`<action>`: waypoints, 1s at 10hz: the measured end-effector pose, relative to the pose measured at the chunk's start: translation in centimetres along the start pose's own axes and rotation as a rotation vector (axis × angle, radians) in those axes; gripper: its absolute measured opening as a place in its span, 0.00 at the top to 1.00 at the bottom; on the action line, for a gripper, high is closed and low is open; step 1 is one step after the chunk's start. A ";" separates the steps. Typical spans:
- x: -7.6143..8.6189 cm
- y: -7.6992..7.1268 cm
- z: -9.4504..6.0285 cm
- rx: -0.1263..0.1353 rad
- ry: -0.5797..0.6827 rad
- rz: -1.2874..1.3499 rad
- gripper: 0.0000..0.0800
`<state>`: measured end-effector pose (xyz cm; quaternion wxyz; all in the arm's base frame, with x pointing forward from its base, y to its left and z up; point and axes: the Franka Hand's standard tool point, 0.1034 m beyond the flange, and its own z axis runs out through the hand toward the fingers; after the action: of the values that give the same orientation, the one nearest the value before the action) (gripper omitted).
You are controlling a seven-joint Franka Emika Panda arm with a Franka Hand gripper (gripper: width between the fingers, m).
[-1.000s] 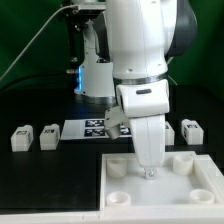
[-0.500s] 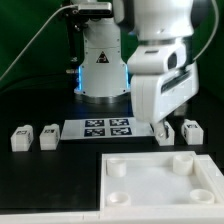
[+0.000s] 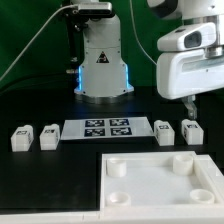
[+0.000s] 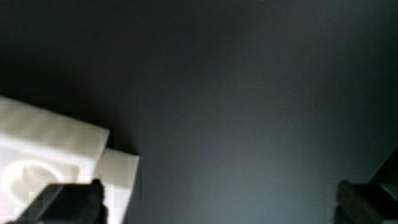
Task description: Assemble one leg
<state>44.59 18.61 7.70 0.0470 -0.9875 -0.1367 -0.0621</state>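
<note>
Four legs, small white tagged blocks, stand on the black table in the exterior view: two at its left (image 3: 20,138) (image 3: 47,136) and two at its right (image 3: 165,131) (image 3: 191,131). My gripper (image 3: 186,103) hangs above the two right legs, clear of them. In the wrist view the gripper (image 4: 222,200) is open, with only dark table between its dark fingertips (image 4: 63,205). A white part (image 4: 45,150) lies beside one fingertip; I cannot tell which part it is.
The big flat white panel (image 3: 150,183) with round corner sockets lies at the front. The marker board (image 3: 98,128) lies between the two pairs of legs. The robot base (image 3: 100,65) stands behind it.
The arm has risen from over the white panel and swung to the exterior view's right, so the gripper now hangs above the right pair of legs. The parts have not moved.
</note>
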 end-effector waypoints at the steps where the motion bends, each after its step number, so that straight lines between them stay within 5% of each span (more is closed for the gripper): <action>1: 0.1 -0.1 0.0 0.002 -0.002 0.003 0.19; 4: -2.3 -0.3 1.2 -0.009 -0.210 0.094 0.19; 7: -2.4 -0.4 1.0 0.017 -0.511 0.173 0.19; 8: -1.7 -0.5 1.1 0.013 -0.506 0.157 0.19; 10: -2.7 -0.4 0.8 0.020 -0.713 0.156 0.19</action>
<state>41.99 18.41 6.57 0.0104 -0.9541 -0.0696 0.2911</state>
